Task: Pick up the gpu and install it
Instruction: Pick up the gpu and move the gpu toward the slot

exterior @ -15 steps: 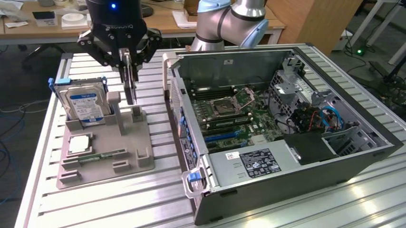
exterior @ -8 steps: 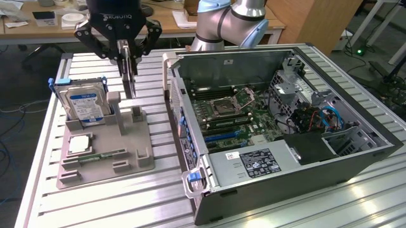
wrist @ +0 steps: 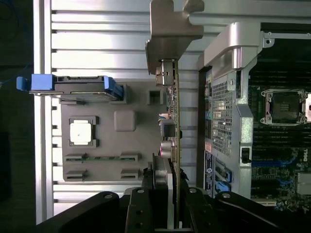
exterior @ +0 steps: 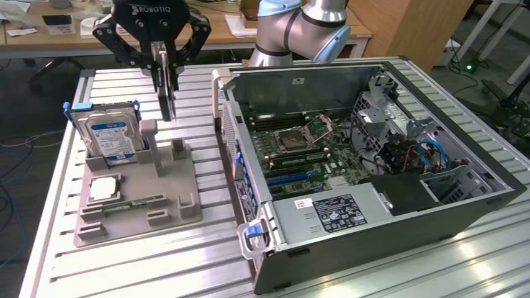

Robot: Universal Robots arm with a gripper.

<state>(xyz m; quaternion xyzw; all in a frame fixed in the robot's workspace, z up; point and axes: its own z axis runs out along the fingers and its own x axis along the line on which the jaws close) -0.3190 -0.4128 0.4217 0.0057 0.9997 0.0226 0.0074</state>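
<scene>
Above the grey holder [exterior: 136,214] on the table [exterior: 166,267], the gripper [exterior: 165,54] hung with its black fingers [exterior: 154,49] pinching the gpu [exterior: 167,93]. The gpu was a thin dark card. It stood up on its edge and hung to the right of a tall post [exterior: 178,150] on the holder. Its low end was off to the side of the post, clear of it.

From the wrist view, the gripper [wrist: 172,187] squeezed one end of the gpu [wrist: 176,116], and the pale metal strip [wrist: 171,29] was at the far end.

A hard drive [exterior: 112,136] with a blue label stood in the holder, on the exterior view's left of the gpu. A little green memory stick [exterior: 136,203] stood on its edge near the front. The open computer case [exterior: 463,186] sat on the exterior view's right, just beside the holder. The gpu was outside the case.
</scene>
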